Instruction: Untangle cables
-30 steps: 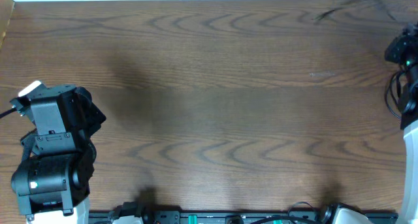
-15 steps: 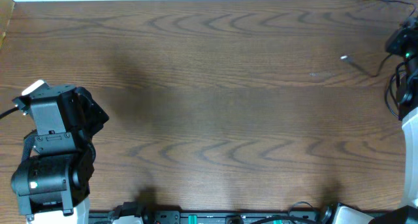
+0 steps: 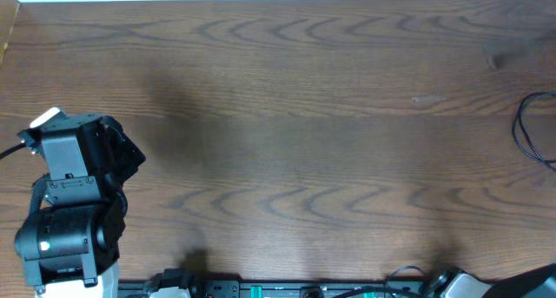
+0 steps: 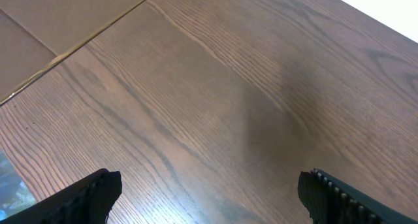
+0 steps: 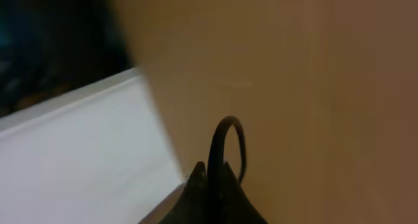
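A thin black cable point(image 3: 526, 131) shows as a loop at the far right edge of the overhead view. In the right wrist view my right gripper point(image 5: 214, 175) is shut on a black cable point(image 5: 225, 136) that arcs up from between the fingertips. The right gripper itself is out of the overhead view. My left gripper point(image 4: 209, 194) is open and empty over bare wood; its arm point(image 3: 74, 194) sits at the table's left front. No white cable is in view.
The brown wooden table point(image 3: 287, 115) fills the overhead view. The table's edge runs across the upper left of the left wrist view. A white surface point(image 5: 85, 159) lies past the table's edge in the right wrist view.
The right gripper has left the overhead view past the right edge. The cable's plug end, hanging in the air at right half a second ago, still shows as a blur; a loop remains. The left arm hardly moved.
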`<state>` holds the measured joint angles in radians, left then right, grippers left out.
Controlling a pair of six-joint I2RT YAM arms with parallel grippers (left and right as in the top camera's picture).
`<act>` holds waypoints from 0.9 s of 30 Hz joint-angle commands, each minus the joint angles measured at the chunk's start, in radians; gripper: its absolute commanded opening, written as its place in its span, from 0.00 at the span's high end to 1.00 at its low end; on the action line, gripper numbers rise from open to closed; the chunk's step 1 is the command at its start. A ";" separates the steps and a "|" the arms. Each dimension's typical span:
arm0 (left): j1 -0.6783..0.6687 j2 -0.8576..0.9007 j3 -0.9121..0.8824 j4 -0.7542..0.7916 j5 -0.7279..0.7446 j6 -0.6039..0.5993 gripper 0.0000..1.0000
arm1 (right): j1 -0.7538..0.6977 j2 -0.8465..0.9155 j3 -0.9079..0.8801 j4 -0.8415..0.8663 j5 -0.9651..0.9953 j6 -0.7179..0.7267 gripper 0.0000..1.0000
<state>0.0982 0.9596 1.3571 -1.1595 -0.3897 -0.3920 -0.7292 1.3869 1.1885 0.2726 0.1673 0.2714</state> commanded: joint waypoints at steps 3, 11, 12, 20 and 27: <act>0.006 0.017 0.019 -0.003 0.002 0.006 0.08 | -0.123 0.018 0.003 -0.019 -0.175 0.209 0.99; 0.006 0.057 0.019 -0.003 0.061 0.006 0.08 | -0.139 0.118 0.003 -0.020 -0.316 0.215 0.99; 0.006 0.059 0.019 -0.003 0.061 0.006 0.08 | -0.137 0.136 0.003 -0.018 -0.347 0.214 0.99; 0.006 0.059 0.019 -0.003 0.093 0.015 0.08 | -0.129 0.360 0.008 -0.037 -0.555 0.268 0.99; 0.006 0.058 0.019 -0.003 0.148 0.033 0.08 | -0.122 0.517 0.013 -0.053 -0.638 0.330 0.88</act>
<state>0.0982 1.0218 1.3571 -1.1595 -0.2703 -0.3798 -0.8577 1.8839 1.1885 0.2207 -0.4091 0.5682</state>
